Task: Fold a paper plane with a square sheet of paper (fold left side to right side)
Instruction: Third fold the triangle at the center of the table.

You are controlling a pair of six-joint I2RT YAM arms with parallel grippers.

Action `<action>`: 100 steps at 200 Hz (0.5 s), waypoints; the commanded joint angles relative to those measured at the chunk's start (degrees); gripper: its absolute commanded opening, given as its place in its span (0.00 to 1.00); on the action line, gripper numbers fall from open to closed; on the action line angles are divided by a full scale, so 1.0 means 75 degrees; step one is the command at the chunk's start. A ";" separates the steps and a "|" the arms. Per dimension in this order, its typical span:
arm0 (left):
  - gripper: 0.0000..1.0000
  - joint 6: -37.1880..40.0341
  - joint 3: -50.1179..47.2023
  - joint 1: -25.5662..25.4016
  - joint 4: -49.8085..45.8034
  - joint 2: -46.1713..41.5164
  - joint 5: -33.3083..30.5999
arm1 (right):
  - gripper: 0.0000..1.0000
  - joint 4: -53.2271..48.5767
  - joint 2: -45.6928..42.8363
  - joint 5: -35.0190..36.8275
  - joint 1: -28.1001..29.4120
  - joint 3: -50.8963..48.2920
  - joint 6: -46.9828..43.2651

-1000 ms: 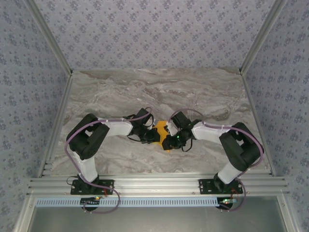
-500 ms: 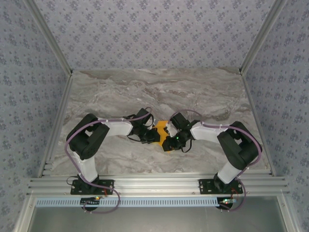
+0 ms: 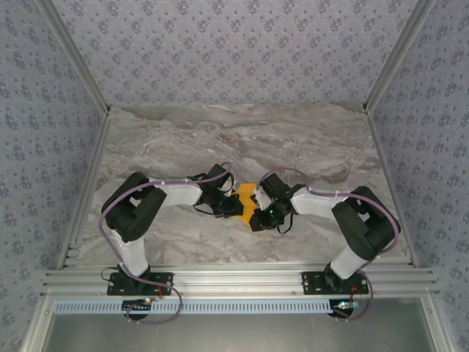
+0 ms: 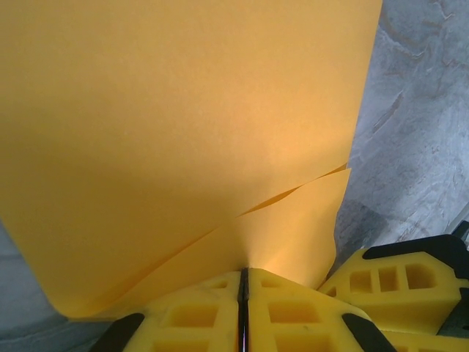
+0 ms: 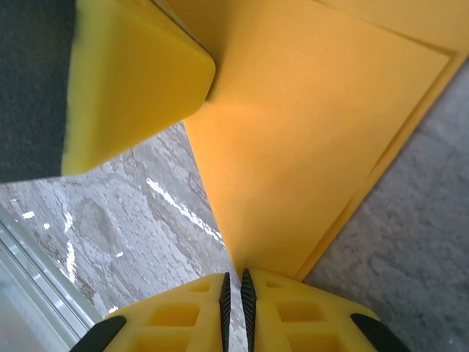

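Jaws pressed together, orange paper [image 4: 183,132] clamped between

The top camera looks down from high behind the arm bases, taking in the whole table [image 3: 183,139] from far off. Each wrist camera faces forward past its own gripper, the left gripper [image 4: 242,282] and the right gripper [image 5: 234,286], very close to the orange paper [image 3: 247,201]. All three views share that paper, mid-table.

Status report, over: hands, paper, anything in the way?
Left hand shut on thin orange-yellow paper sheet. Right hand part open at a corner. Sheet doubled over. No obstruction seen.
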 commanded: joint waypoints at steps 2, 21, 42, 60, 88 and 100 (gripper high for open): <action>0.09 0.0160 -0.0073 0.0056 -0.0721 0.0372 -0.0753 | 0.17 -0.1206 -0.0080 0.0316 0.0086 -0.0498 -0.0025; 0.09 0.0163 -0.0072 0.0068 -0.0721 0.0349 -0.0752 | 0.17 -0.1396 -0.0240 0.0352 0.0089 -0.0569 -0.0086; 0.09 0.0165 -0.0057 0.0075 -0.0736 0.0338 -0.0755 | 0.17 -0.1633 -0.0496 0.0367 0.0083 -0.0490 -0.0182; 0.09 0.0150 -0.0036 0.0075 -0.0727 0.0331 -0.0742 | 0.17 -0.1691 -0.0860 0.0281 0.0081 -0.0333 -0.0200; 0.09 0.0130 -0.0013 0.0062 -0.0704 0.0298 -0.0704 | 0.16 -0.1580 -0.1465 0.0055 0.0034 0.0001 -0.0183; 0.09 0.0144 0.0001 0.0063 -0.0703 0.0301 -0.0703 | 0.16 -0.1497 -0.1630 -0.0003 -0.0012 0.0148 -0.0162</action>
